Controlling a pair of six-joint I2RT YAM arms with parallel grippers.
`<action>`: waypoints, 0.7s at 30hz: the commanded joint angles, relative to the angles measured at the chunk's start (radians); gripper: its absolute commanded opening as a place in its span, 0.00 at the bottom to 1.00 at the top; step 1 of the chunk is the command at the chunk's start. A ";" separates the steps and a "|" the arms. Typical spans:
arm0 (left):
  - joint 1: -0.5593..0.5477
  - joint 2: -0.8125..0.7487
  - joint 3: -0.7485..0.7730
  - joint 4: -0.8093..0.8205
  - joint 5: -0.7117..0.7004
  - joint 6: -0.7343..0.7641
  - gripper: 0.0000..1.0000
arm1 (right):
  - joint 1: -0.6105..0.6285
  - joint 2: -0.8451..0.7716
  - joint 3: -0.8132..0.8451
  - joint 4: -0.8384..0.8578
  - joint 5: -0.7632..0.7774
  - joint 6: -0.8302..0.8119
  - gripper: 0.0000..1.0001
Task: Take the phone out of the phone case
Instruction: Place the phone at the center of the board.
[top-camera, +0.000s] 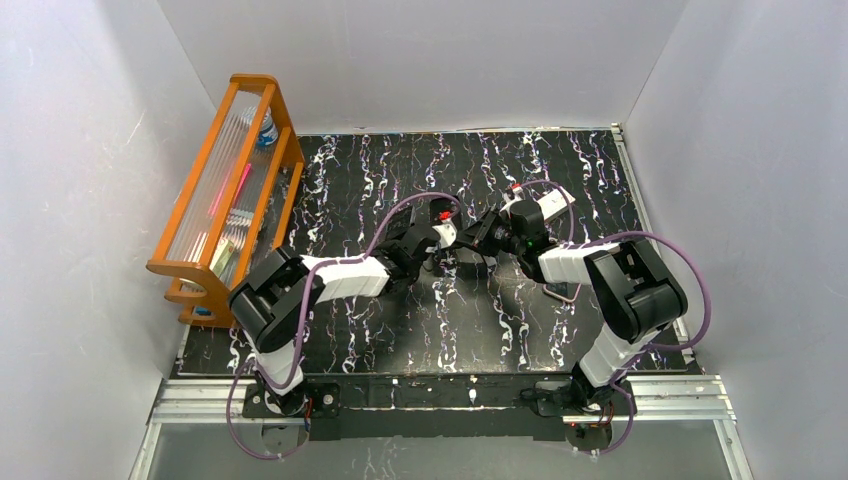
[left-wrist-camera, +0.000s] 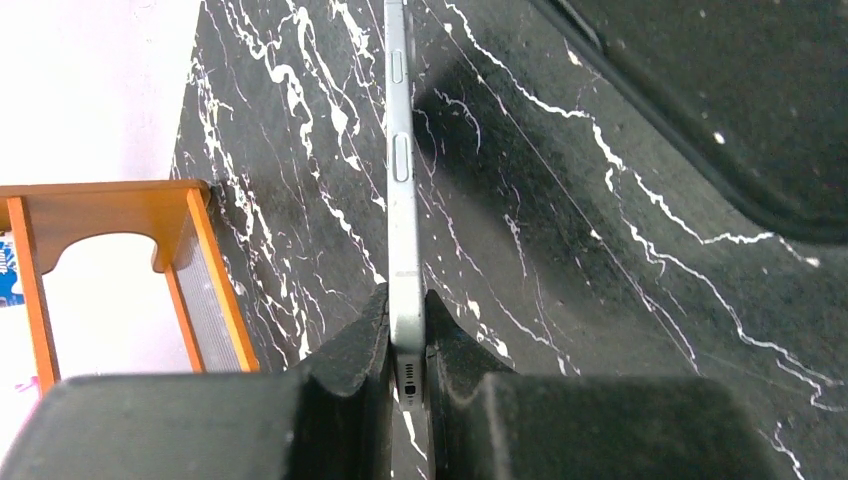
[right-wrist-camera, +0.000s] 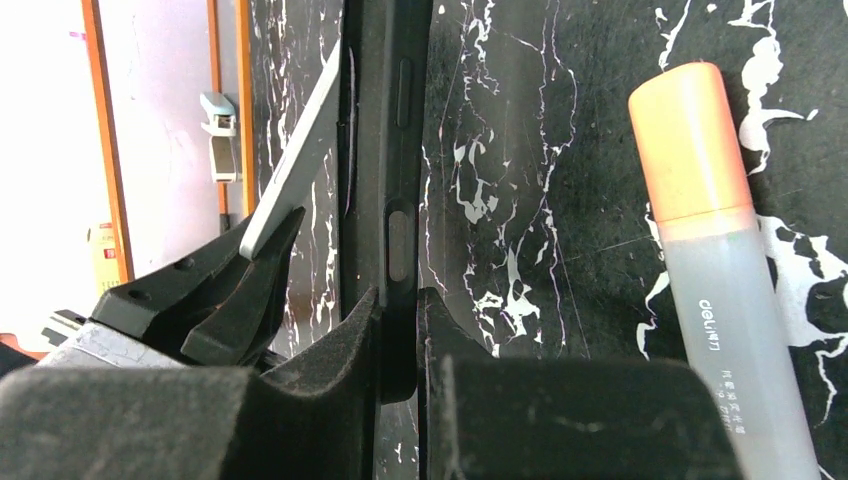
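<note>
Item: phone (left-wrist-camera: 401, 200); slim slab with a pale silver-grey frame, seen edge-on; two side buttons on the long edge, a port and speaker holes on the short end; held up off the table (left-wrist-camera: 560, 300) near its middle, between the two arms.

Holder: left gripper (left-wrist-camera: 408, 350), clamped on the phone's port end, one finger flat on each face.

Companion item: phone case (right-wrist-camera: 390, 150); matt black, soft-looking, with raised button covers on its side wall; pinched by its wall in the right gripper (right-wrist-camera: 398, 320), jaws closed on it, just beside the phone.

Relation: in the right wrist view the phone's near end stands angled away from the phone case, a wedge of gap between them; whether the far end sits in the shell cannot be told.

Step, as judged: the separation itself, late in the task; the next move calls for opening the left gripper to let go of the phone, the right gripper opening soon after.

Surroundings: marker pen (right-wrist-camera: 710, 260), orange cap, lying on the table to the right; orange wooden rack (top-camera: 215, 200) at the left edge.
</note>
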 joint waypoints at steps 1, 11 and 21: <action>0.009 0.044 0.022 -0.022 0.021 -0.023 0.08 | -0.009 0.007 0.000 0.039 -0.028 -0.028 0.01; 0.010 0.077 0.020 -0.065 0.036 -0.063 0.34 | -0.022 0.035 0.010 0.030 -0.046 -0.028 0.01; 0.010 0.064 0.046 -0.131 0.071 -0.132 0.57 | -0.024 0.066 0.041 0.011 -0.067 -0.040 0.01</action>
